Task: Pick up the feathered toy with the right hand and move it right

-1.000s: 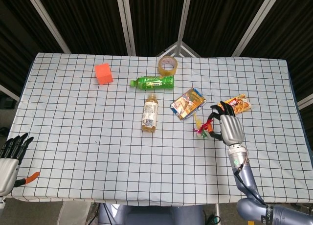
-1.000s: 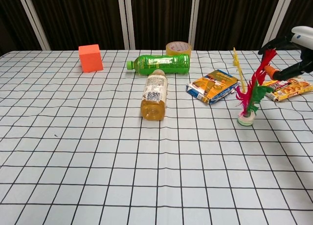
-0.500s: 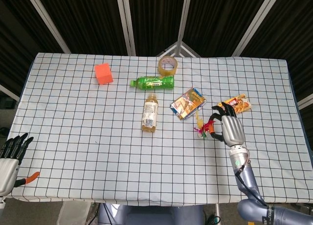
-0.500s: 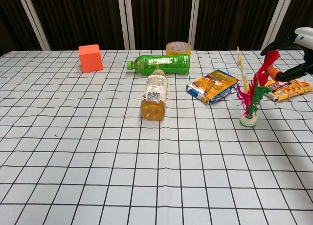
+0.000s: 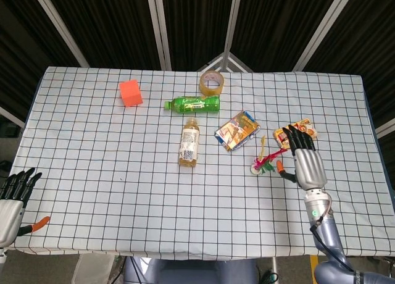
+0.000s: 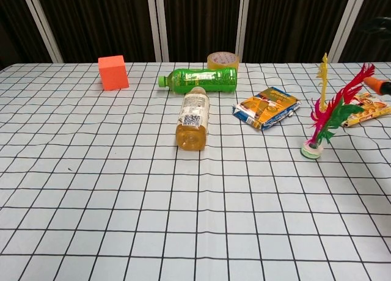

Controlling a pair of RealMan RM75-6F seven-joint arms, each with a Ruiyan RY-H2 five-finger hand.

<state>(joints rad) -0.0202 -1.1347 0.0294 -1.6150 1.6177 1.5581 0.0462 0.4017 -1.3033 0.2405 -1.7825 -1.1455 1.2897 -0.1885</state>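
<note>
Hovering just right of the feathered toy (image 5: 264,162), the right robot hand (image 5: 305,163) has its fingers spread and grips nothing, likely poised for a grasp. The toy stands on its round base on the worktop (image 5: 123,191), feathers leaning up and to the right. The left robot hand (image 5: 11,200) rests spread at the worktop's near-left edge.

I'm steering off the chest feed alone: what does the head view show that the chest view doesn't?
Head view only: the whole right hand, fingers spread beside the toy, and the left hand at the table's near left corner. Chest view only: the toy standing on its base with feathers leaning right, and no more than an orange fingertip at the right edge. Both: cube, tape, two bottles and two snack packs.
</note>
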